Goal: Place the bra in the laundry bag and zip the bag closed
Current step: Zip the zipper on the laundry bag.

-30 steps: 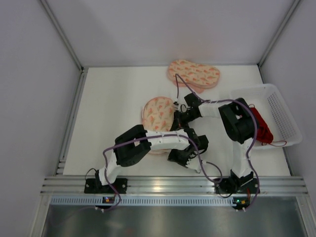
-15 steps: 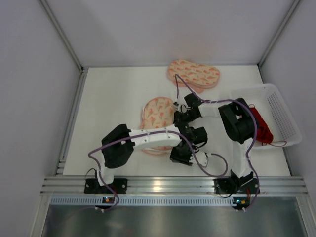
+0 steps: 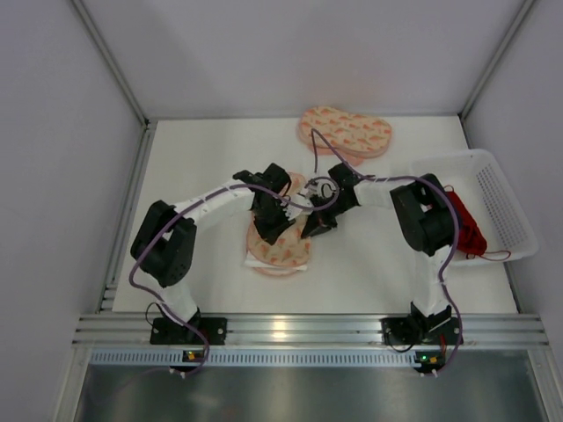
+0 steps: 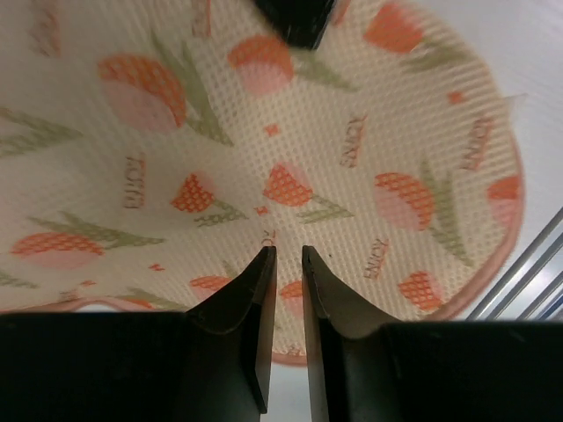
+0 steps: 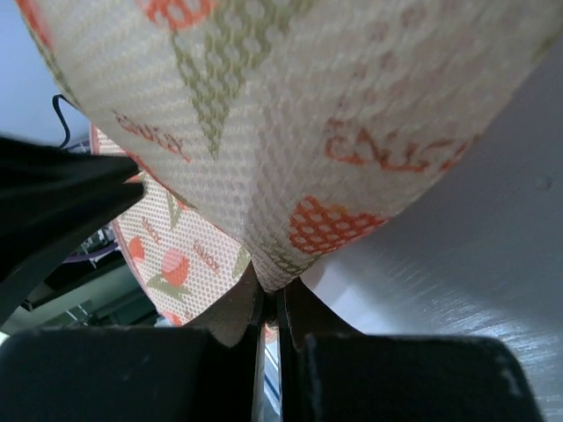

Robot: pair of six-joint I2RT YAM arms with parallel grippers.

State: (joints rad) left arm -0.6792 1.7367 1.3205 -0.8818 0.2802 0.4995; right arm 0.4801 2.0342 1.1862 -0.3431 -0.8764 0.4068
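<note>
The laundry bag (image 3: 283, 251), a peach pouch with an orange tulip print, lies mid-table. My right gripper (image 3: 310, 230) is shut on its right edge, and in the right wrist view the bag's fabric (image 5: 308, 105) is pinched at the fingertips (image 5: 273, 286) and lifted off the table. My left gripper (image 3: 268, 230) hovers just over the bag (image 4: 352, 132). Its jaws (image 4: 288, 251) stand a narrow gap apart with nothing between them. The red bra (image 3: 464, 227) lies in the white basket at the right, partly hidden by the right arm.
A twin printed pouch (image 3: 345, 132) lies at the back of the table. The white mesh basket (image 3: 510, 207) stands at the right edge. Purple cables loop from both arms above the bag. Grey walls enclose the table on three sides.
My left arm swung from the table's front, right of the bag, back and left to hang over the bag. Its jaws parted, then narrowed. The right gripper kept its pinch.
</note>
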